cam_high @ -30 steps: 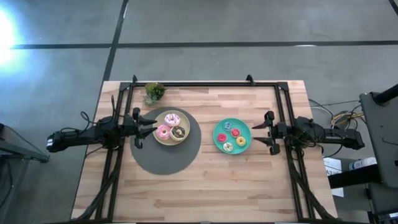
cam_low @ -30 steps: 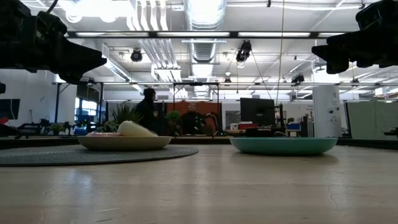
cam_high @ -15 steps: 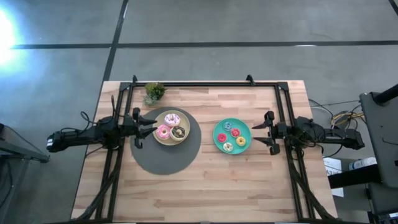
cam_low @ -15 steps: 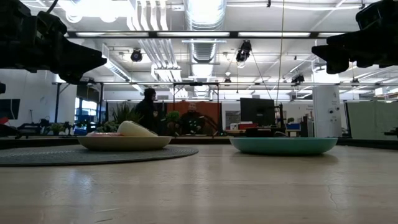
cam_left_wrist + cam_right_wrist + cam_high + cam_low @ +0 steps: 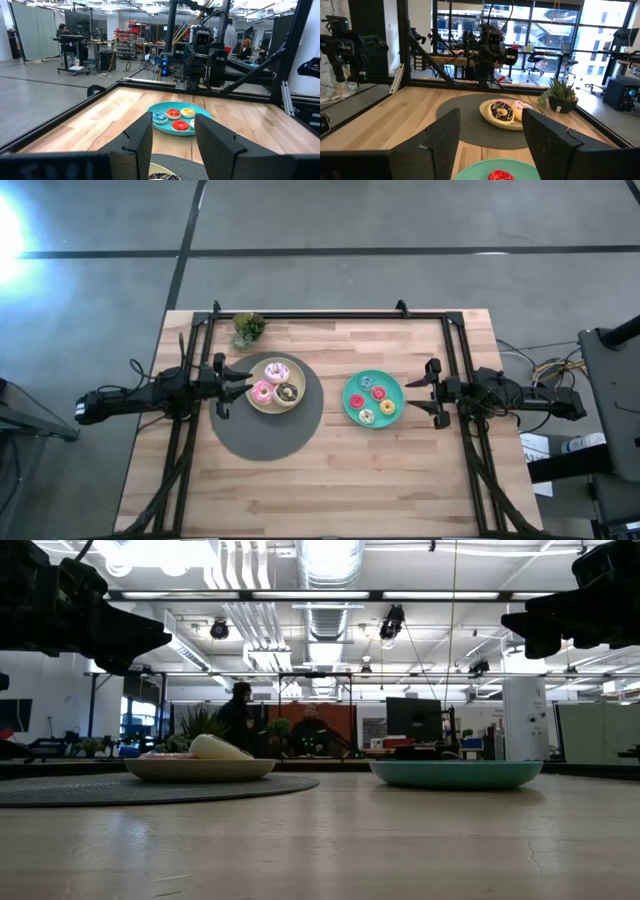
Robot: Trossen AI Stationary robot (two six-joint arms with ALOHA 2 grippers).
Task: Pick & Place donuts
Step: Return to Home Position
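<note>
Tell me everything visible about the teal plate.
The teal plate is round and shallow with a low rim, seemingly smooth plastic. It lies flat on the bare wooden table, right of the grey mat, holding several small donuts. The right tool hovers beside it, open, without touching.

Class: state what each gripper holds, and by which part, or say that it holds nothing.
Nothing is held. The left gripper and the right gripper are both open and empty; the donuts lie on the beige plate and the teal plate.
</note>
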